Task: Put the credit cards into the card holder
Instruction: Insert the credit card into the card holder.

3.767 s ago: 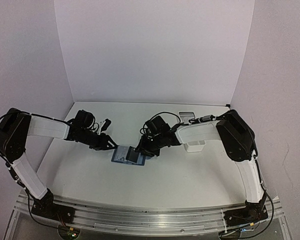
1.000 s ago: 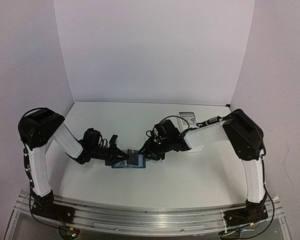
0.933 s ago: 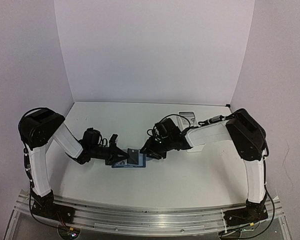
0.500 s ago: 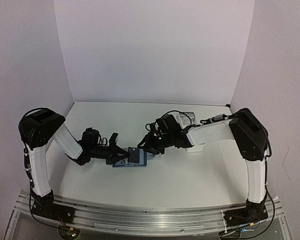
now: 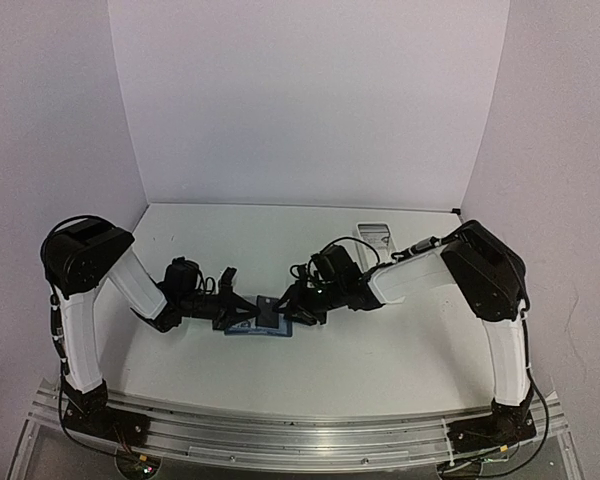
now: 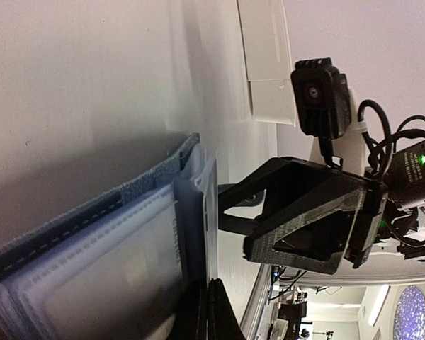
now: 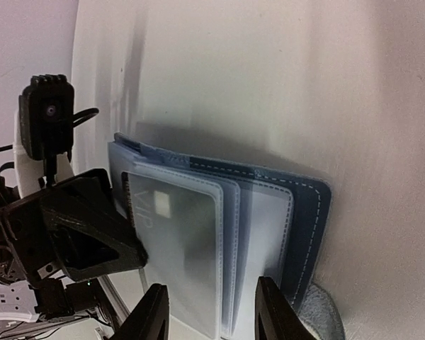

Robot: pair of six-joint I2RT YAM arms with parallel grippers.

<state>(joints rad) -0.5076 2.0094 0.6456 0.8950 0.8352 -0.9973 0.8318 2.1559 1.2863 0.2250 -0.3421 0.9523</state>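
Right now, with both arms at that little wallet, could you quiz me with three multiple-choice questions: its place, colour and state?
1. The card holder lies: A between the left gripper and right gripper; B against the back wall; C on an arm's base.
2. Its cover is: A red; B dark blue; C yellow.
3. It is: A snapped shut; B standing on edge; C open, pale pages showing.
Answers: 1A, a gripper at each side; 2B, the stitched cover is blue; 3C, pages lie fanned out.
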